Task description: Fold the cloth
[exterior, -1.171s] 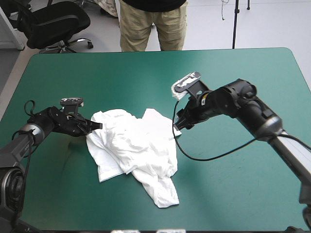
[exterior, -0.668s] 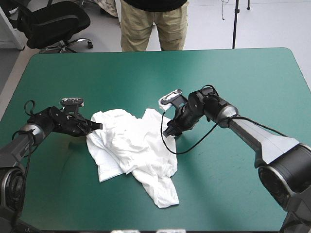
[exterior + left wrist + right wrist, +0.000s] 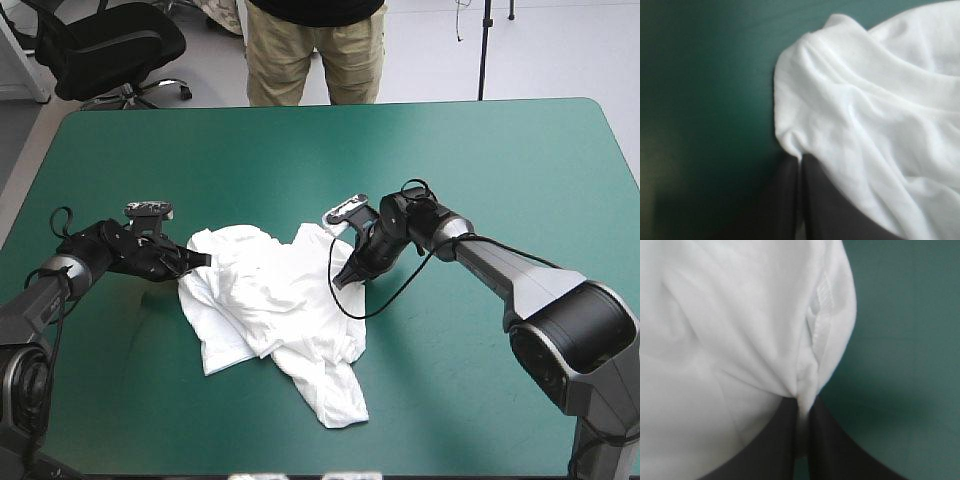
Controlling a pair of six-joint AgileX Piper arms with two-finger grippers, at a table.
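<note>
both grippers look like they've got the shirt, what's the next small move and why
Probably lift both a little and draw them apart. The left gripper is shut on the T-shirt at its left edge, the right gripper on a hemmed fold at its right edge, and the shirt lies crumpled on the table, so it likely needs spreading before folding.

The table (image 3: 300, 150) is wide, with rounded far corners, and its smooth teal-green cover (image 3: 480, 380) runs out to every edge that shows. Beyond the far left corner stands a black office chair (image 3: 110, 45) on a wheeled base. Beyond the far edge, toward the right, rises a thin black stand pole (image 3: 484, 50).
</note>
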